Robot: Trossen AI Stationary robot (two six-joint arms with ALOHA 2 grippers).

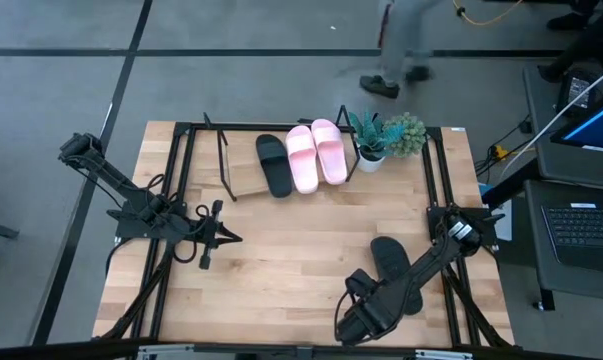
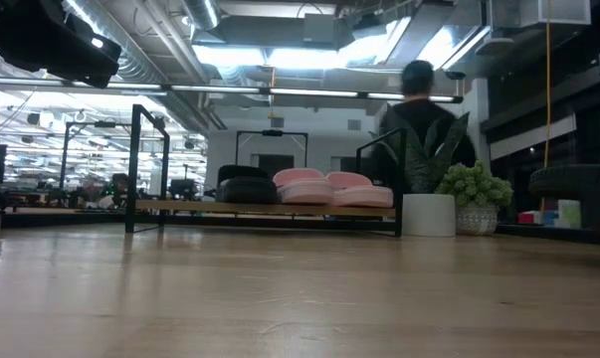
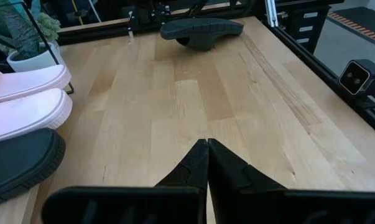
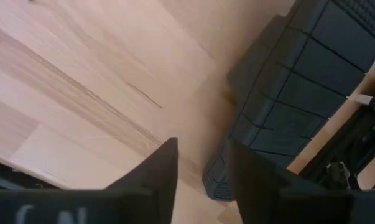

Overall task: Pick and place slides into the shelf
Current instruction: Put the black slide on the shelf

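Note:
The shelf (image 1: 243, 168) stands at the table's far edge and carries one black slide (image 1: 274, 164) and two pink slides (image 1: 315, 153), side by side on its tilted board; the low view shows them too (image 2: 309, 187). The second black slide (image 1: 389, 258) lies on the table's right part, ribbed sole up (image 4: 287, 93), partly under my right arm. My right gripper (image 4: 199, 165) is open, low over the table near its near edge, beside that slide's end. My left gripper (image 3: 207, 148) is shut and waits above the table's left part (image 1: 229, 237).
Two potted plants (image 1: 386, 135) stand right of the shelf at the far edge. A black metal frame (image 1: 181, 180) runs along the table's sides. A person (image 1: 396, 60) walks on the floor beyond the far edge. Bare wood lies mid-table (image 1: 291, 240).

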